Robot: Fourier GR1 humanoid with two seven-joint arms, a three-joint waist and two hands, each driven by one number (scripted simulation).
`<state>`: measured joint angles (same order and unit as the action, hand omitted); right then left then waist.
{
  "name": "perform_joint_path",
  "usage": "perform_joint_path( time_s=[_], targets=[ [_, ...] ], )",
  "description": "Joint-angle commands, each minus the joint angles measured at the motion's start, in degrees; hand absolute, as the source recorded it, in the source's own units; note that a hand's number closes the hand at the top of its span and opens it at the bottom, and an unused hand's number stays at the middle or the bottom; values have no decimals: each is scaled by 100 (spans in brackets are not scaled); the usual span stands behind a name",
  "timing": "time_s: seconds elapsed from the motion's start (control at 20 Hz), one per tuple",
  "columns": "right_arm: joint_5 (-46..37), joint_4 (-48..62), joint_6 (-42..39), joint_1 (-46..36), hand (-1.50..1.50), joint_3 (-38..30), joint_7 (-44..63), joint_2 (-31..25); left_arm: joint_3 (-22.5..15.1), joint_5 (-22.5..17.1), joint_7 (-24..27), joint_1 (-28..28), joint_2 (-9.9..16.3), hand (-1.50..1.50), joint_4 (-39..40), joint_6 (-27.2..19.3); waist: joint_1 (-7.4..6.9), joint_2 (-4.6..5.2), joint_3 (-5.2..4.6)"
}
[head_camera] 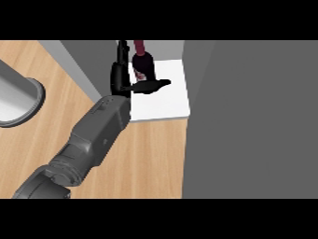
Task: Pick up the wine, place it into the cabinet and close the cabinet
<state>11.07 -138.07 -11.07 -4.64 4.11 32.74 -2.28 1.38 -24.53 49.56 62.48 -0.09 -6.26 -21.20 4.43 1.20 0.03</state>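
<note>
The task looks about midway: one wine bottle [145, 63] stands upright on the white cabinet shelf [169, 100], fingers of the one visible hand [125, 77] straight and open beside it (thumb jutting right); drawing the hand back and closing remain; one cabinet door [258, 121], one grey cylinder [6, 95].

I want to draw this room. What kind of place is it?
Probably a kitchen: a light wooden counter, a grey cabinet with a white shelf, and a dark red wine bottle standing beside the open robot hand.
</note>
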Motion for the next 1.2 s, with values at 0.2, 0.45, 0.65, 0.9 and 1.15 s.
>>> perform_joint_path(
  time_s=[0.2, 0.45, 0.65, 0.9, 1.15],
  targets=[
    [-8, -213, 11, 63, -150, 165, -19, 37, 63, -328, 212, -358, 8, -150, -48, 437, -22, -22, -11],
    [-67, -360, 272, -80, -150, 249, 350, 86, -68, -486, 105, -411, 8, -150, -157, 574, -144, -64, -10],
    [42, -276, 83, 253, -150, 231, -11, 102, -426, -940, -5, -673, 8, -150, -433, 581, -105, -110, -4],
    [62, -132, 250, -144, -150, -108, 154, 15, -1137, -1414, -122, -1076, 9, -150, -1097, 542, -195, -121, -5],
    [-9, -418, 391, -287, -150, 35, 449, 17, -2493, -2019, -344, -1730, 9, -150, -2409, -323, -228, -132, -7]
  ],
)
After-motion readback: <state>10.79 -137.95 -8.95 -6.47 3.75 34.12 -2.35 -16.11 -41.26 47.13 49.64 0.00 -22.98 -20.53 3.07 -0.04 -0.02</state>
